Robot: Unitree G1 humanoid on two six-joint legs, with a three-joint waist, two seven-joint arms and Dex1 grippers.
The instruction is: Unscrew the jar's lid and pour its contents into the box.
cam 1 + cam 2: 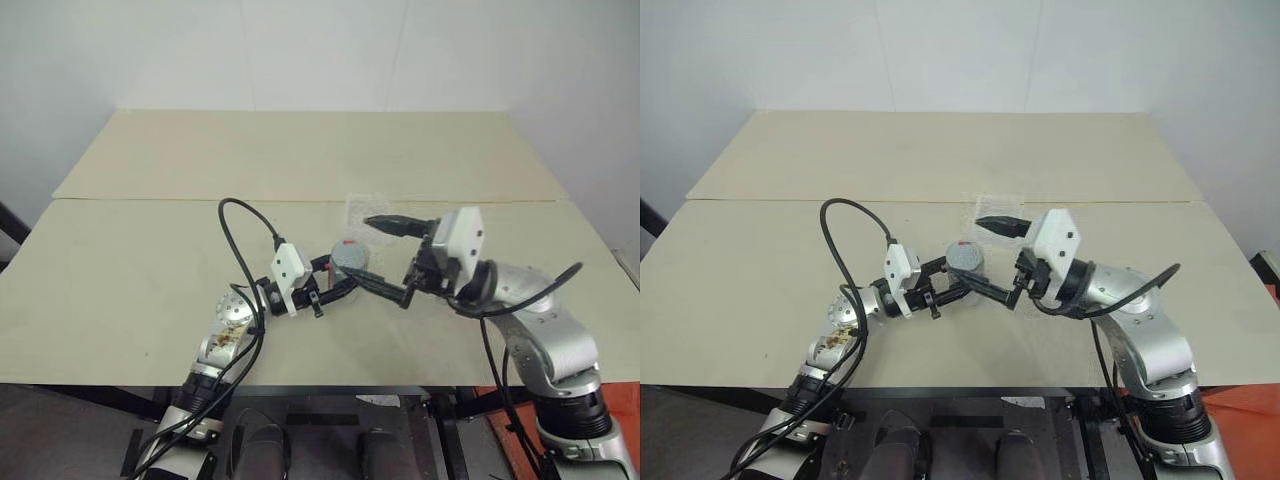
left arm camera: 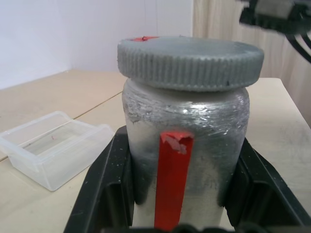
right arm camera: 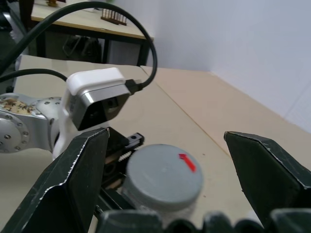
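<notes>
My left gripper (image 1: 338, 278) is shut on the jar (image 2: 194, 131), a silvery-grey cylinder with a red stripe, and holds it upright above the table. The ribbed grey lid (image 2: 189, 60) with a small red mark sits on the jar. My right gripper (image 1: 366, 250) stands open just right of the jar. One finger (image 3: 73, 184) is on each side of the lid (image 3: 165, 177), apart from it. The transparent box (image 1: 364, 210) lies on the table just behind the jar, also seen in the left wrist view as the box (image 2: 53, 148).
The beige table (image 1: 150, 280) has a seam running across its middle. A black cable (image 1: 240, 240) loops up from my left wrist. A white wall stands behind the table's far edge.
</notes>
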